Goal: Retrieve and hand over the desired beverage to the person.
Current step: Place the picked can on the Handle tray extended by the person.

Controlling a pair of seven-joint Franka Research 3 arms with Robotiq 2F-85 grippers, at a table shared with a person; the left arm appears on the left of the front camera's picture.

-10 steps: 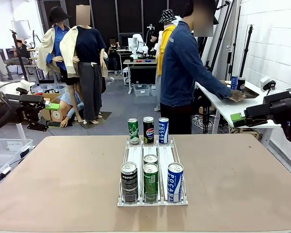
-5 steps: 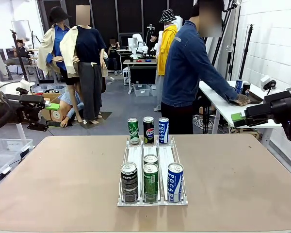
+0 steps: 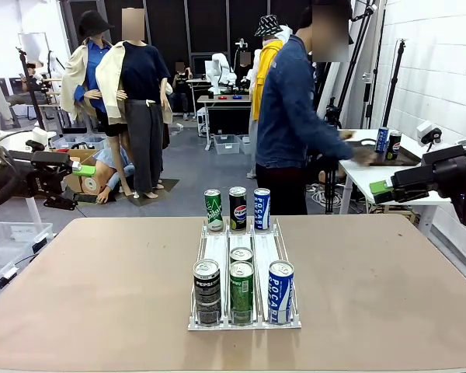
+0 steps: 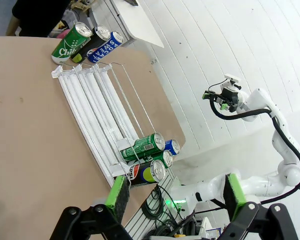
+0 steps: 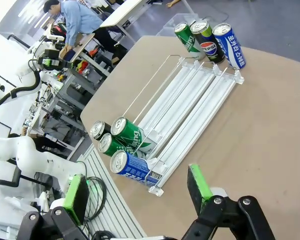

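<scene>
Waiting with my left pincer (image 4: 172, 192) and right pincer (image 5: 137, 190) both spread apart and empty, I look at the white rack (image 3: 244, 247). Its near end holds a black Pepsi can (image 3: 206, 291), a green can (image 3: 241, 291) and a blue Pocari can (image 3: 280, 291). I think these cans are hard, smooth and slippery, so I should squeeze one around its middle. The person (image 3: 293, 116) stands at the far right, turned toward a side table (image 3: 365, 175).

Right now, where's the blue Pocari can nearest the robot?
Front view: the blue Pocari can stands at the near end of the rack's right lane, beside the green can.
</scene>
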